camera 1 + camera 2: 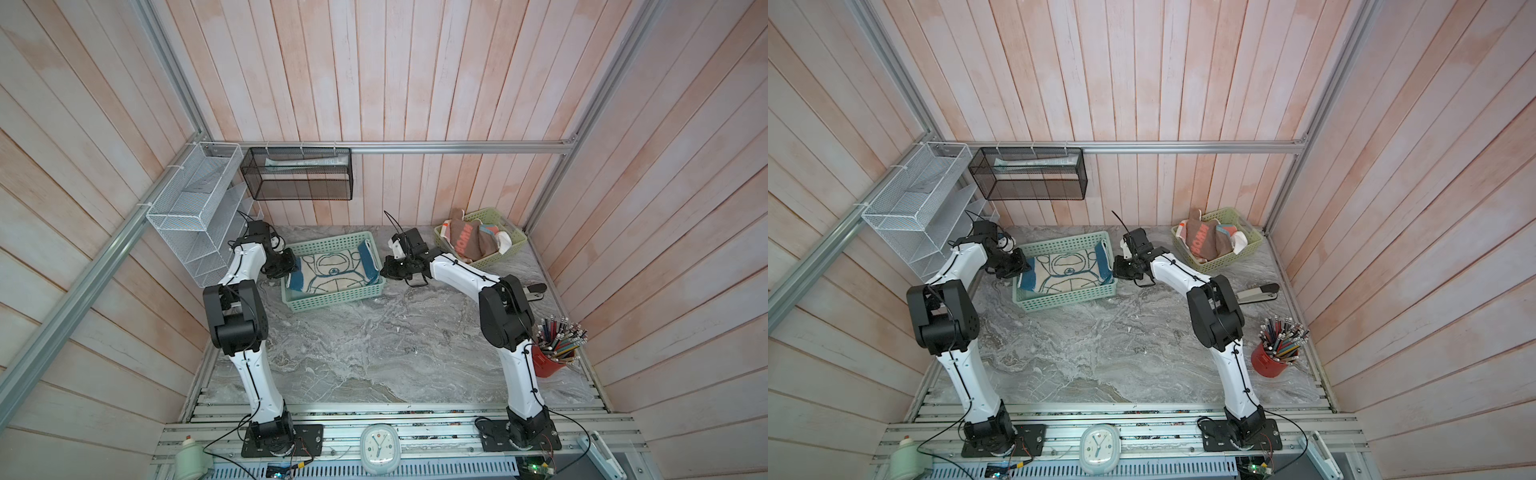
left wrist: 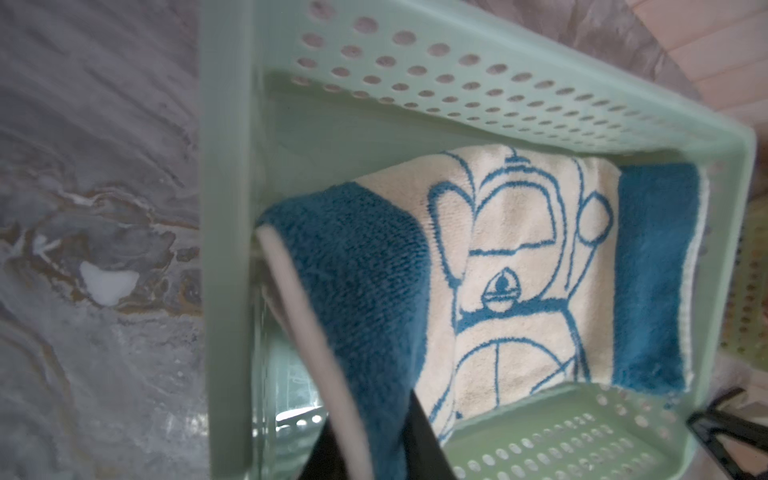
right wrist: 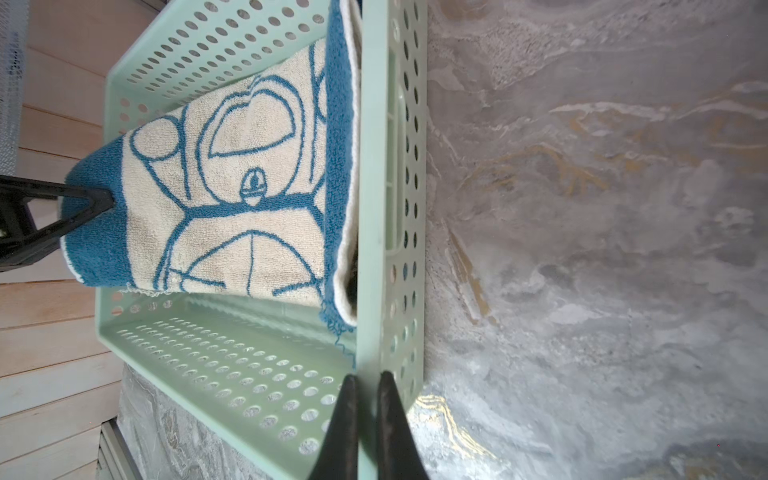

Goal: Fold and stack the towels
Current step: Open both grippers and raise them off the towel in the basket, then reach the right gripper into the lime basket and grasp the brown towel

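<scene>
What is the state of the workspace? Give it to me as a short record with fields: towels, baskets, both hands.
cream towel: spread in the mint basket, both blue ends riding up the end walls
other towels: heaped unfolded in the yellow-green basket at the right rear
left hand: at the towel's lifted blue end, cloth between its fingers; grip unclear
right hand: shut, at the mint basket's opposite end rim
stack: not started

We are seeing a towel (image 1: 330,272) lying in a basket (image 1: 336,301) left of centre, left gripper (image 2: 370,419) sitting at its left end, right gripper (image 3: 369,374) straddling the basket's right wall, more towels (image 1: 467,245) lying in a second basket (image 1: 500,257) behind right.
</scene>
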Motion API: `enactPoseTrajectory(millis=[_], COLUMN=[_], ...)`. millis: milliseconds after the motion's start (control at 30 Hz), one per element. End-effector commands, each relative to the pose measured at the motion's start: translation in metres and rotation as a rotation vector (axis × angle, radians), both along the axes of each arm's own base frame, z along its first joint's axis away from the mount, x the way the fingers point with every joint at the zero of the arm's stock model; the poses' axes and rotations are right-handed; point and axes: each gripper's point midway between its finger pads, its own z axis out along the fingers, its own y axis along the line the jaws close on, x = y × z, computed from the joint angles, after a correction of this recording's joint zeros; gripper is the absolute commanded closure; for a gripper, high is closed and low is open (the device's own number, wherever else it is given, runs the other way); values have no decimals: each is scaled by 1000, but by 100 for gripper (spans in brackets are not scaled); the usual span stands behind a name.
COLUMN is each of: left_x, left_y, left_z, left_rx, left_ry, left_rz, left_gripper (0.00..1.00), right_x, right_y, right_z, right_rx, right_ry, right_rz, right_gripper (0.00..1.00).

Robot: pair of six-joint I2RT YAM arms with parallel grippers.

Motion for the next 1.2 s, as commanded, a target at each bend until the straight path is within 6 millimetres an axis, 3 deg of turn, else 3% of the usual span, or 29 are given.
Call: enactPoseTrajectory(millis=[0,100,200,300,400,467,533,733,800,867,967,1167], left_x=[-3,-9,-10,-9,-3,-1,-4,-32,-43,-52,-56,-50], left_y=[24,39,41,24,-26,-70,-127,-285,-324,-353,-368,-348], left_z=[25,49,71,89,102,104,103,79,69,54,22,-13], left_rx=[118,208,236,231,196,165,123,-2,-36,-62,-82,-23], left_ry=[-12,-50,-99,-151,-216,-250,-278,-299,-298,-288,-230,-172], left_rz=[66,111,122,89,-28,-122,-244,-568,-647,-708,-741,-727], left_gripper=[65,52,51,53,55,57,57,58,58,57,58,57], right_x=[9,14,27,42,59,74,90,122,131,141,157,192], right_y=[-3,0,-1,-7,-31,-62,-107,-249,-281,-298,-307,-300], right_z=[-9,9,40,75,104,118,123,108,99,88,74,43], right_rx=[-74,-67,-97,-130,-172,-211,-262,-399,-420,-411,-389,-355], right_ry=[-36,-76,-157,-234,-292,-315,-313,-242,-232,-227,-230,-243], right_rz=[-5,10,29,34,10,-35,-109,-344,-397,-420,-432,-425], right_gripper=[89,71,63,60,58,57,55,51,50,49,46,38])
